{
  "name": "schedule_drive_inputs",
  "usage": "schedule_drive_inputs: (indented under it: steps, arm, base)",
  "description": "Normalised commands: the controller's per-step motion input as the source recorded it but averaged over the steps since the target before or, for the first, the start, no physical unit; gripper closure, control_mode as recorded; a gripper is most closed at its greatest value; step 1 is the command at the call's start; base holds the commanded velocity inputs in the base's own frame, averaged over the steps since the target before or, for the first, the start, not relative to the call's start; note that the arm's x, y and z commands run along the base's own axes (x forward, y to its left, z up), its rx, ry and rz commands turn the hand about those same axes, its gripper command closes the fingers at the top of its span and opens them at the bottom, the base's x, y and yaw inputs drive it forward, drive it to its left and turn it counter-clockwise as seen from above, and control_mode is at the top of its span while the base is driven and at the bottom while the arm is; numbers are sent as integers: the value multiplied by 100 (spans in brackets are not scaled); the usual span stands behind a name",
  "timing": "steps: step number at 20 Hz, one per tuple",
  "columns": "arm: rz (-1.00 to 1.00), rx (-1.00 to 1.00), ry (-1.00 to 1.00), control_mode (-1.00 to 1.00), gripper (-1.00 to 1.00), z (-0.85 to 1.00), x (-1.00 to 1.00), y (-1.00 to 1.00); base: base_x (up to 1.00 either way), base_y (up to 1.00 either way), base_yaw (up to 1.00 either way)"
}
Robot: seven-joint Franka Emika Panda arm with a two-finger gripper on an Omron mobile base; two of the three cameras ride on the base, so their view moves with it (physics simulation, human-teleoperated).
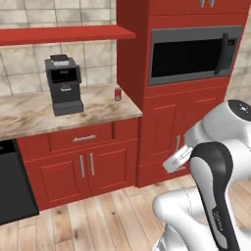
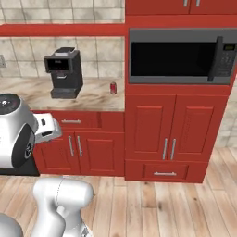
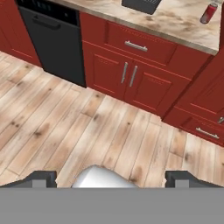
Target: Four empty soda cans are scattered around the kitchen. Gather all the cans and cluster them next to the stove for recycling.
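From my remote seat, going left to right: the black dishwasher (image 3: pixel 54 41) sat at the far left, then the coffee machine (image 1: pixel 63 86) on the marble surface (image 1: pixel 29 115). A dark red soda can (image 1: pixel 117 94) stood upright near the surface's right end, just beside the tall red cabinet (image 2: pixel 178 134) with the microwave (image 2: pixel 180 55). The arm was folded low before the cabinets, hand tilted down at the plank floor (image 3: pixel 65 131). The tool (image 3: pixel 111 177) had its tips spread wide, holding nothing.

Glossy white rounded arm (image 1: pixel 196 206) shells with black joint bands, a dark round cap, small dark finger tips (image 3: pixel 177 178).
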Motion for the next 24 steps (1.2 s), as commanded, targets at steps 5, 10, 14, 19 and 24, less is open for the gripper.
schedule_drive_inputs:
  steps: [5, 10, 14, 19, 24]
  arm:
    - [0, 0, 0, 100, -100, 0, 0, 0]
    - [0, 0, 0, 100, -100, 0, 0, 0]
    - [0, 0, 0, 100, -100, 0, 0, 0]
    - [0, 0, 0, 100, -100, 0, 0, 0]
    - [0, 0, 1, -100, -100, 0, 44, -5]
  base:
    - [72, -21, 6]
    - [85, 2, 0]
    - [86, 0, 0]
    - [81, -18, 0]
    - [28, -4, 0]
